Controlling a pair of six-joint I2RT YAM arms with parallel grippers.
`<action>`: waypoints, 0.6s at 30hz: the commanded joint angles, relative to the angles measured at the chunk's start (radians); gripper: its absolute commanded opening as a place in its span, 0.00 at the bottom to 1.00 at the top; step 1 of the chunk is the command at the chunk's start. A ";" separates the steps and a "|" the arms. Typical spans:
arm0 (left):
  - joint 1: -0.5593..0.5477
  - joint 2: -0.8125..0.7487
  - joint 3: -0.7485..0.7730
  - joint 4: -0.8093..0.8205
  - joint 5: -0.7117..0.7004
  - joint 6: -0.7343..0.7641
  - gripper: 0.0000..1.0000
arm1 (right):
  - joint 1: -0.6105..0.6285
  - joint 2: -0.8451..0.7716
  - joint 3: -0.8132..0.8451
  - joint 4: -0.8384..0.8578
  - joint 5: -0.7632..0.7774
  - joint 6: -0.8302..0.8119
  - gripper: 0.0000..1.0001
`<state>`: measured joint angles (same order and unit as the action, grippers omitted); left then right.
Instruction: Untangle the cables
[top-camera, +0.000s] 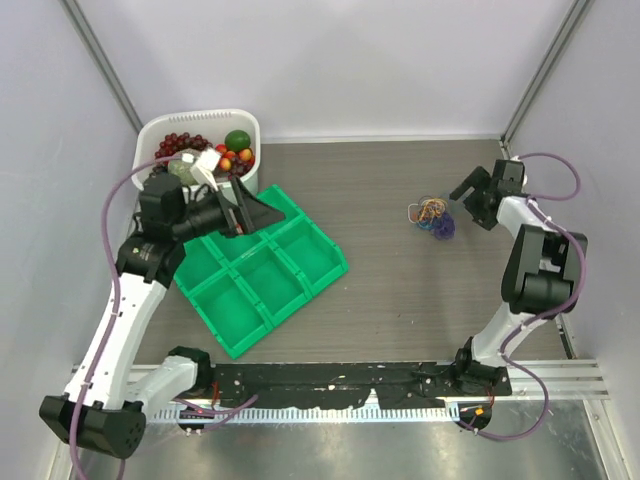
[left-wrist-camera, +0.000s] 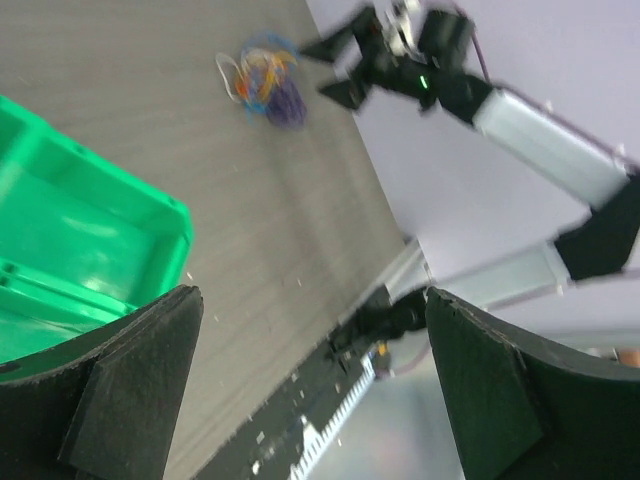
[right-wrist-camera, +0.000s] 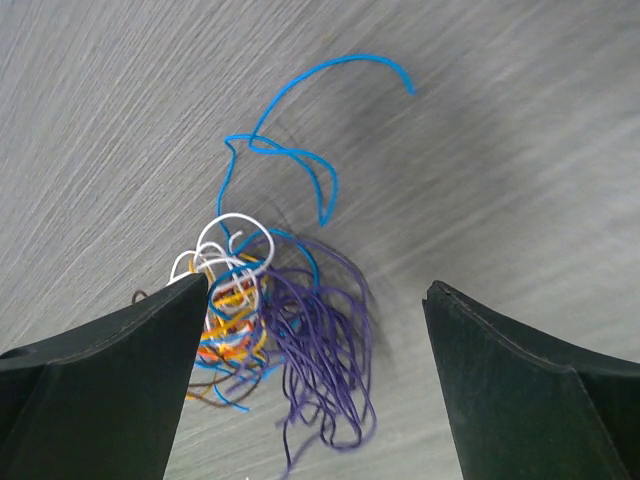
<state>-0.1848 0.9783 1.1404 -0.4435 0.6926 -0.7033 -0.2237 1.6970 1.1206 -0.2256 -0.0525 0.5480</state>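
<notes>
Cables (top-camera: 432, 215) sit in one tangled clump on table (top-camera: 380, 180), right of centre, just beside right gripper (top-camera: 462, 203). Your right wrist view alone separates strands: purple bundle (right-wrist-camera: 320, 350), white loops (right-wrist-camera: 232, 240), orange-yellow knot (right-wrist-camera: 232, 330), blue wire (right-wrist-camera: 300, 110) trailing away from wrist. Clump roundish, no clear long axis. Both grippers spread wide, empty; left gripper (top-camera: 255, 212) by green tray (top-camera: 298, 298).

Tray: a green plastic tray (top-camera: 285, 283), divided into square compartments, lies at an angle on the left half of the table.
Basket: a white basket (top-camera: 200, 118) stands at the far left corner, just beyond the tray.
Fruit: dark red grapes (top-camera: 180, 143), two round green fruits (top-camera: 238, 140) and small red and orange fruits (top-camera: 240, 158) fill the basket.
Table: a grey-brown wood-grain table (top-camera: 400, 300).
Near edge: a black strip (top-camera: 330, 380) runs along it, a metal rail (top-camera: 570, 372) at its right end.
Walls: pale lilac walls (top-camera: 330, 60) enclose the scene.
</notes>
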 joint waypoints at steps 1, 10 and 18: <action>-0.160 -0.015 -0.047 0.089 0.018 -0.022 0.97 | 0.006 0.103 0.111 0.085 -0.192 -0.042 0.93; -0.485 0.161 -0.077 0.172 -0.223 -0.044 0.89 | 0.219 0.080 0.030 -0.004 -0.184 0.059 0.24; -0.596 0.341 -0.071 0.252 -0.298 -0.050 0.83 | 0.455 -0.357 -0.433 -0.008 -0.121 0.099 0.26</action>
<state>-0.7490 1.2850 1.0615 -0.2981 0.4526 -0.7471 0.2077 1.5379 0.8391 -0.2123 -0.2066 0.6067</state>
